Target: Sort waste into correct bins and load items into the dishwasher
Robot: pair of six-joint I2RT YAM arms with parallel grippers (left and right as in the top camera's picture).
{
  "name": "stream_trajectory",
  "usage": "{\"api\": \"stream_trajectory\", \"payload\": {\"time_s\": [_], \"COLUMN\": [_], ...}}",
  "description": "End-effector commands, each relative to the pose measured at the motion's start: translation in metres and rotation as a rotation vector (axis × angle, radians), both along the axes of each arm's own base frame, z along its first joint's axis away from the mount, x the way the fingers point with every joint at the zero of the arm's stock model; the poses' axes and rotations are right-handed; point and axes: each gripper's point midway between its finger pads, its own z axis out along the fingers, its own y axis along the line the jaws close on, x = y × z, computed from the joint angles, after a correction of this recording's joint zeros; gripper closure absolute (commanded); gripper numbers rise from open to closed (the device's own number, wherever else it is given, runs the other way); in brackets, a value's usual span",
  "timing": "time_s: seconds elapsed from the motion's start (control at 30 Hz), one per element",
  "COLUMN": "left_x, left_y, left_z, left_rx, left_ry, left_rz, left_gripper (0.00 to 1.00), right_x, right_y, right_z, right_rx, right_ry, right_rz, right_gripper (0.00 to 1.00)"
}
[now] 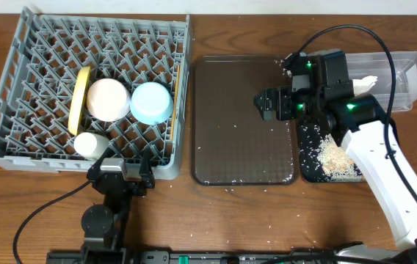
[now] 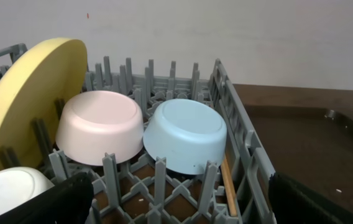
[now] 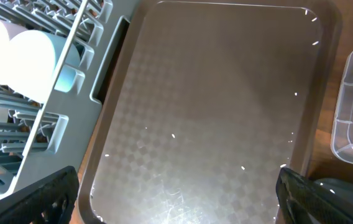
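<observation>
The grey dish rack (image 1: pixel 17 95) holds the yellow plate (image 1: pixel 81 99) on edge, the white bowl (image 1: pixel 106 99) and the light blue bowl (image 1: pixel 152 103) upside down, and the white cup (image 1: pixel 90 144). A chopstick (image 2: pixel 228 183) lies along the rack's right side. My left gripper (image 1: pixel 120 176) is open and empty at the rack's front edge (image 2: pixel 176 202). My right gripper (image 1: pixel 269 103) is open and empty above the brown serving tray (image 3: pixel 214 93). Rice scraps (image 1: pixel 335 158) lie in the black tray (image 1: pixel 305 170). The napkin (image 1: pixel 363 83) lies in the clear tub (image 1: pixel 411 70). The wrapper is out of view.
The brown serving tray (image 1: pixel 241 125) lies between the rack and the bins, with a few rice grains (image 3: pixel 173 135) on it. More grains are scattered on the wooden table (image 1: pixel 267 220) near its front. The right arm's black cable (image 1: pixel 355 33) arches over the tub.
</observation>
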Motion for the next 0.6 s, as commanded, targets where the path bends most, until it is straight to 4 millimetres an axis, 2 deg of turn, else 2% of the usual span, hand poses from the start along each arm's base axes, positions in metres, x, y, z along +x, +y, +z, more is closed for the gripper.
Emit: {"api": "stream_trajectory", "payload": {"time_s": [0.0,0.27,0.37,0.47,0.53,0.57], "left_x": [-0.001,-0.001,-0.001,-0.001,-0.001,-0.001], "left_y": [-0.003,-0.003,-0.003,-0.003,-0.003,-0.003], "left_z": [-0.017,-0.017,-0.017,-0.017,-0.017,-0.017], "left_rx": [0.008,0.008,0.008,0.008,0.008,0.008], "left_ry": [0.061,0.062,0.062,0.062,0.062,0.062], "left_rz": [-0.018,-0.018,-0.018,-0.018,-0.018,-0.018], "left_gripper": [0.09,0.09,0.09,0.09,0.09,0.09], "right_x": [-0.002,-0.001,-0.003,-0.005,0.002,0.001], "right_y": [0.002,0.0,0.0,-0.001,0.001,0.001], "right_z": [0.005,0.005,0.011,0.026,0.051,0.057], "right_rx": [0.006,0.003,0.008,0.026,0.057,0.062], "right_ry": [-0.011,-0.01,-0.025,-0.067,-0.166,-0.182], "right_rz": [0.001,-0.005,-0.005,-0.012,-0.013,-0.013], "right_gripper": [0.01,0.01,0.01,0.01,0.01,0.01]}}
